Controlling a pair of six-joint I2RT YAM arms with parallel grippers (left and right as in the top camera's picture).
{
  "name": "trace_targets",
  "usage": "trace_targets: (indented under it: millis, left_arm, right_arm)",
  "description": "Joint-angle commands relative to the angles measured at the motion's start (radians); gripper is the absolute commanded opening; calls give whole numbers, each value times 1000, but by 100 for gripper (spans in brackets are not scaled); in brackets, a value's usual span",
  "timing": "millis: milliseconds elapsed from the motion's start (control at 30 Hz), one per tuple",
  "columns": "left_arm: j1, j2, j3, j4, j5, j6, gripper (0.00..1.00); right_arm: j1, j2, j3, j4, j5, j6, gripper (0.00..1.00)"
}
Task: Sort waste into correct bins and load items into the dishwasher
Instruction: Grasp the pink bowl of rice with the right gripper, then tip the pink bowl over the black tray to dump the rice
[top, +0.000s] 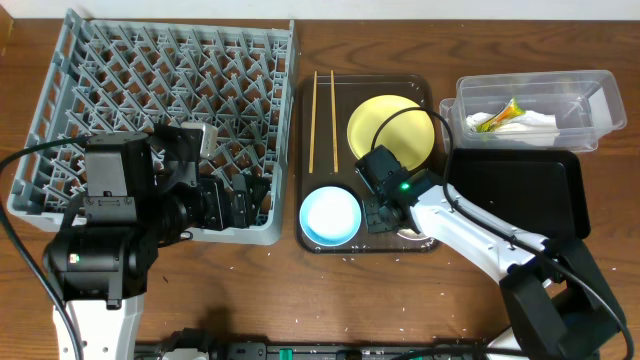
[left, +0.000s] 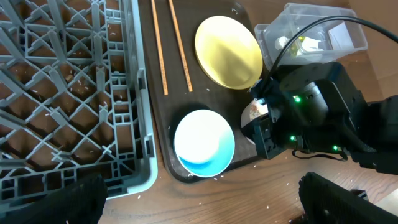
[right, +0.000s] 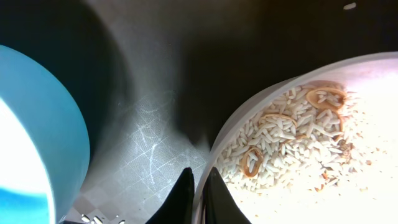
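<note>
My right gripper (right: 200, 190) is clenched on the left rim of the white bowl (right: 367, 199), one finger inside the wall and one outside. The bowl sits low on the dark brown tray (right: 149, 124) and holds pale rice scraps (right: 280, 149), heaped against the side I am pinching. Just beside it on the same tray stands the light blue bowl (right: 43, 124), close to the white one but not touching it.

Farther back on the tray lies the yellow plate (top: 390, 130), and the two chopsticks (top: 322, 120) lie side by side along the tray's left edge.

My left gripper (top: 238, 200) is spread wide with nothing in it, hanging over the front right corner of the grey dish rack (top: 150, 70), which stands left of the tray.

To the right of the tray, the black tray (top: 520, 190) lies nearer me. Behind it is the clear tub (top: 600, 90), with the crumpled napkin (top: 530, 122) and the green-and-orange wrapper (top: 503, 115) inside.
</note>
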Motion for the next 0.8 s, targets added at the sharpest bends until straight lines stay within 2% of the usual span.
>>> trace_targets:
  millis: [0, 200, 367, 567, 767]
  left_arm:
    - [-4, 2, 16, 1, 10, 14, 100]
    - [-4, 2, 16, 1, 10, 14, 100]
    - [-4, 2, 16, 1, 10, 14, 99]
    - [-4, 2, 16, 1, 10, 14, 99]
    - [-4, 2, 16, 1, 10, 14, 99]
  right_arm:
    - [-9, 39, -3, -1, -1, 11, 1]
    - [-12, -14, 19, -31, -44, 10, 1]
    - [-71, -170, 39, -27, -188, 0, 1]
    - [-270, -373, 39, -23, -380, -28, 1]
    - [-550, -443, 36, -42, -599, -142, 1]
